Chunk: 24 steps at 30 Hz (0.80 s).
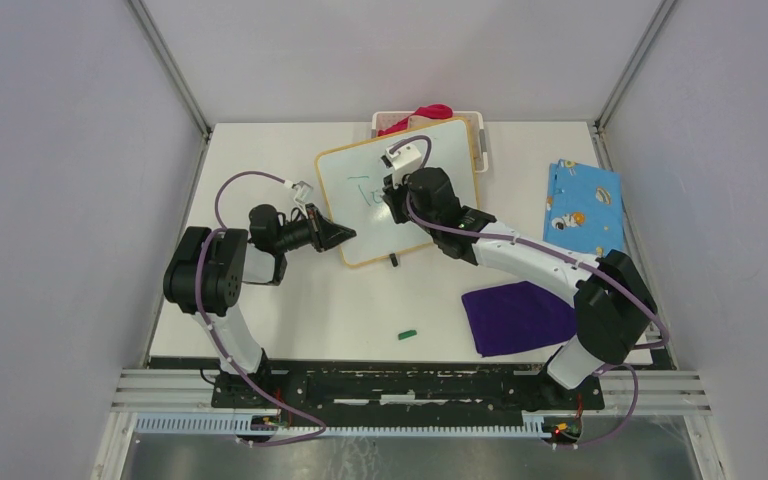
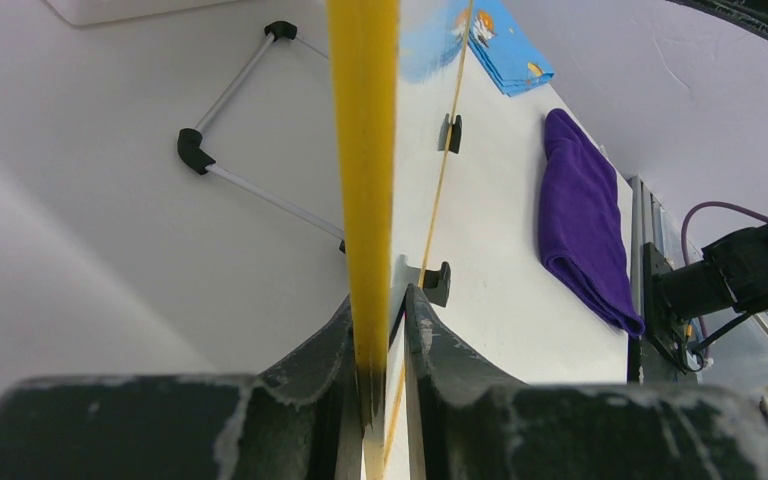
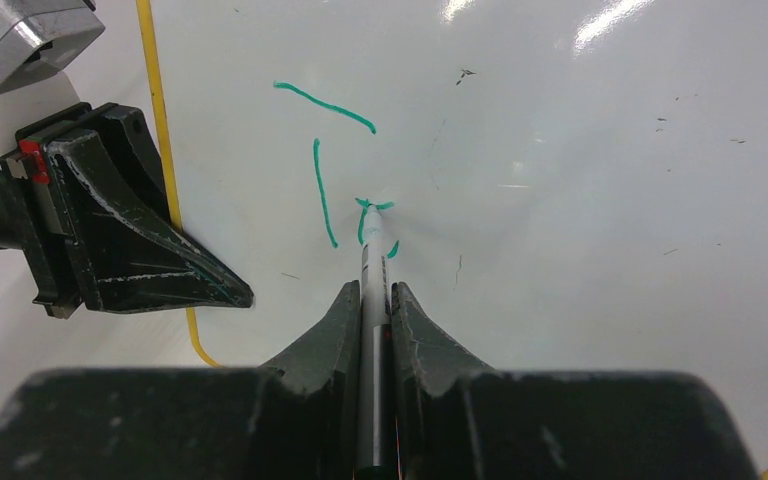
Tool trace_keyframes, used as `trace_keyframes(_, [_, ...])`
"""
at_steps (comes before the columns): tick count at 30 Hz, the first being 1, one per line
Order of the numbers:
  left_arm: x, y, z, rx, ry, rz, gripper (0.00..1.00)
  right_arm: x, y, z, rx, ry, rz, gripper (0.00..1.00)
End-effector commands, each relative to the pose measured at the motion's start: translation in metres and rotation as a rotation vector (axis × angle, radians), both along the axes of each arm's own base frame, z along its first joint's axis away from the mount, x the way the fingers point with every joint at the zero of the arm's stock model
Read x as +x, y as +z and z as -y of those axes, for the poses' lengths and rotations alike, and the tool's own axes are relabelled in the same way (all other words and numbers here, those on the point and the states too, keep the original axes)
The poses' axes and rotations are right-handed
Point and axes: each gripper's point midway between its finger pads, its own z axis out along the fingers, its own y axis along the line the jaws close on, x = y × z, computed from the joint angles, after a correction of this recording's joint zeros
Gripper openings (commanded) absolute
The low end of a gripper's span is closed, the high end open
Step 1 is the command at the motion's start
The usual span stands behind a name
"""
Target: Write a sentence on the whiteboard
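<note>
On the left, the black left end effector [image 1: 335,232] is pinched shut on the near left edge of the small whiteboard with rounded corners and a thin orange frame [image 1: 345,190]. In the left wrist view its two fingers [image 2: 430,330] squeeze the frame from both sides, so I think it is there to keep the whiteboard from sliding. The whiteboard is propped up on a stand in the middle of the white bench [image 1: 290,320], turned a bit, with its far corner just beside a white plastic basket [image 1: 480,135]. The green sentence [image 3: 324,105] has only just begun. There is a letter that looks like a T, and next to it a small green curl that is not finished. I think almost all the words are left to write. The rest of the whiteboard is shiny and white, with a few tiny dark specks. The black right end effector [image 3: 372,290] is closed tight on a thin grey marker with a green tip [image 3: 368,260], and the tip touches the whiteboard right at the little curl. Nearer the arms, a small green cap [image 1: 407,334] lies alone on the bench. To the right are a folded purple cloth [image 1: 520,315] and a blue cloth with cartoon pictures [image 1: 582,207].
</note>
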Motion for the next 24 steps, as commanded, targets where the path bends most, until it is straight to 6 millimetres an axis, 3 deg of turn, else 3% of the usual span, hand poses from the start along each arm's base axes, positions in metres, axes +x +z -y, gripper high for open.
trace_keyframes(1, [0.013, -0.006, -0.006, 0.018, 0.066, -0.009, 0.22, 0.013, 0.016, 0.011, 0.008, -0.068, 0.035, 0.00])
trace_keyframes(24, [0.014, -0.006, -0.007, 0.019, 0.068, -0.011, 0.22, 0.001, -0.004, 0.027, -0.001, -0.078, 0.007, 0.00])
